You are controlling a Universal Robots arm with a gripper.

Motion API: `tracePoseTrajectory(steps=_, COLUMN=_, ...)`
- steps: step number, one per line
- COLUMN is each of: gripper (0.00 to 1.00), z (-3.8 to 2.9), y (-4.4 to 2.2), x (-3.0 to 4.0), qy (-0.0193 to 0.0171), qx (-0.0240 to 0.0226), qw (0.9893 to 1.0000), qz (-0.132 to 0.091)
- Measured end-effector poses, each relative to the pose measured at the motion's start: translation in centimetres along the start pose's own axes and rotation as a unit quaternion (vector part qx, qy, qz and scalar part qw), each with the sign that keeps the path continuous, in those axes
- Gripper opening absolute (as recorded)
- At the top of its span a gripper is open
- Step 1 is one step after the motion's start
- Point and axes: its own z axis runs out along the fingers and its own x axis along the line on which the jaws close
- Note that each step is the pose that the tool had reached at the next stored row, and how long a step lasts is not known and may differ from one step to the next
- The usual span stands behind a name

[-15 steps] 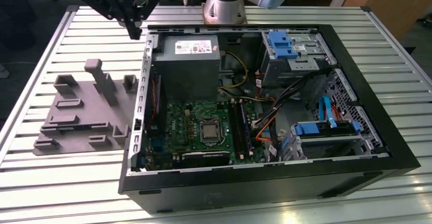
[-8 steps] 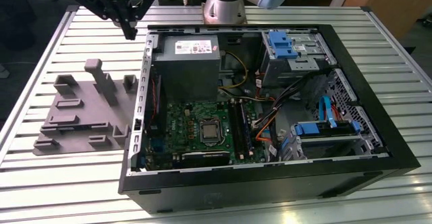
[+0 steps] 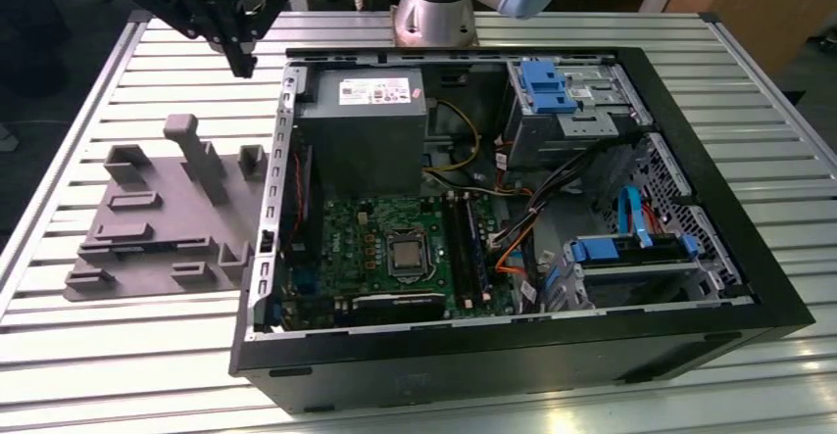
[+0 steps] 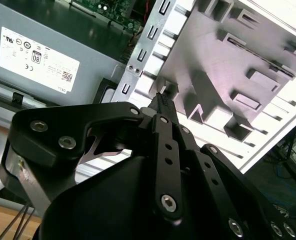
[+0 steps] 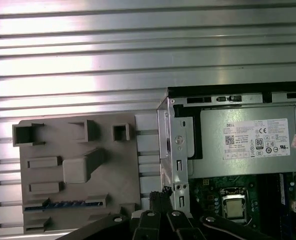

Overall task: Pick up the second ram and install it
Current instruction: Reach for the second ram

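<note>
Blue-green and thin, the ram point(image 5: 63, 204) stands on edge in a long slot of the grey tray point(image 3: 144, 218). That slot is on the tray's side away from the robot's base. The tray lies flat on the surface point(image 3: 131, 375), just beside the open case point(image 3: 523, 356), on the exterior view's left. Nothing touches the ram.

The hand point(image 3: 242, 62) hangs in the air above the surface's far edge. It is over the tray's far end and near the case corner that holds the power supply point(image 3: 360, 120). It is well apart from the ram. In both wrist views its fingers come together to a point, so it looks clenched with nothing between them.

Inside the case, the motherboard point(image 3: 367, 248) lies exposed, with the long black slots point(image 3: 468, 248) running beside the processor socket. From here I cannot tell whether one slot already carries a stick.

By my reading, the task is at its very start. The ram is not yet grasped or lifted from the tray. Carrying it across to the case and seating it in a slot are both left to do.
</note>
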Motion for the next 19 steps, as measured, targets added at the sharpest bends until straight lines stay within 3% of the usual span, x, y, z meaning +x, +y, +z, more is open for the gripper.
tracePoseTrajectory(steps=19, gripper=0.11, z=-0.01, y=-0.14, x=1.89, qy=0.0000, qx=0.0000, qw=1.0000, qz=0.000)
